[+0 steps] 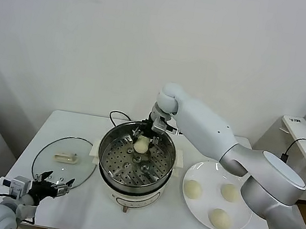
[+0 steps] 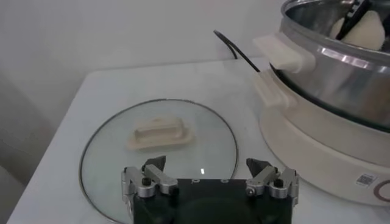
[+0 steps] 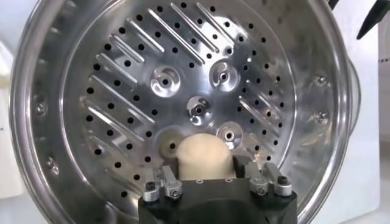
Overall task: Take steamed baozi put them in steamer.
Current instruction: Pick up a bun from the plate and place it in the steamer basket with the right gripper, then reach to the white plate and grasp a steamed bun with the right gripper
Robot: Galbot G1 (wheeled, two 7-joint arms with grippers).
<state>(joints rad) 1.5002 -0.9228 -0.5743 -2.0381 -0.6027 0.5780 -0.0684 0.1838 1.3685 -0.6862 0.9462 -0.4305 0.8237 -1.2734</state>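
On the white desk (image 1: 72, 205) stands the round, shiny stainless-steel steamer (image 1: 108, 148) on its white electric base, a black cord trailing off behind it, and the right gripper (image 1: 143, 137) reaches down into it at the far side of the pot. Between its fingers sits one smooth, pale cream-yellow steamed bun (image 1: 141, 143); in the right wrist view the bun (image 3: 204, 157) rests low on the perforated metal tray (image 3: 152, 79), with the right gripper (image 3: 213, 182) just above it and its fingers set on either side. Whether they press the dough or have just parted from it, I cannot tell. To the right of the steamer lies a flat white round plate (image 1: 202, 170) carrying three more of the same pale buns (image 1: 192, 189), spaced apart from one another. To the left of the steamer a round glass lid with a cream handle (image 1: 66, 158) lies flat on the desk. The left gripper (image 1: 52, 183) hangs at the desk's near left corner, just at the lid's near edge, its fingers spread wide with nothing between them.
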